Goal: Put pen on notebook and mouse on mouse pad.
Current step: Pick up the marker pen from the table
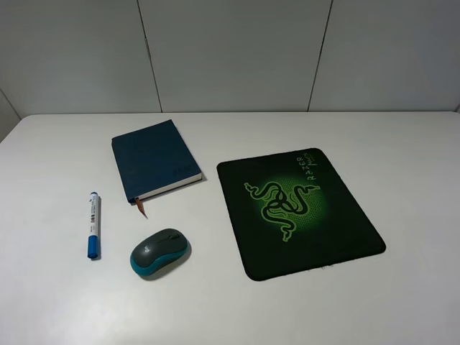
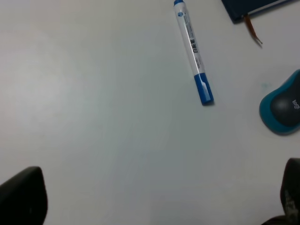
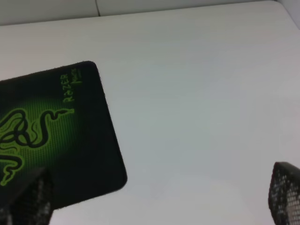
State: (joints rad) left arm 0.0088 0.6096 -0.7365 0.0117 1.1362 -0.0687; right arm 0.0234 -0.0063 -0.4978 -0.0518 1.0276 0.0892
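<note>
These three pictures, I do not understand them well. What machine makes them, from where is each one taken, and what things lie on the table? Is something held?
The machine is a robot with two arms, each ending in a gripper. One picture comes from a camera mounted high above the white table; neither arm appears in it. The other two come from cameras on the arms' wrists, looking down past the gripper fingers, the dark shapes at the lower corners.

On the table lie four things, all apart: a pen with a blue cap, a dark blue notebook, a grey and teal mouse, and a black mouse pad with a green snake emblem.

The left wrist view shows the pen, a corner of the notebook and part of the mouse. The right wrist view shows the mouse pad.

Nothing is held: both grippers stand open and empty.
</note>
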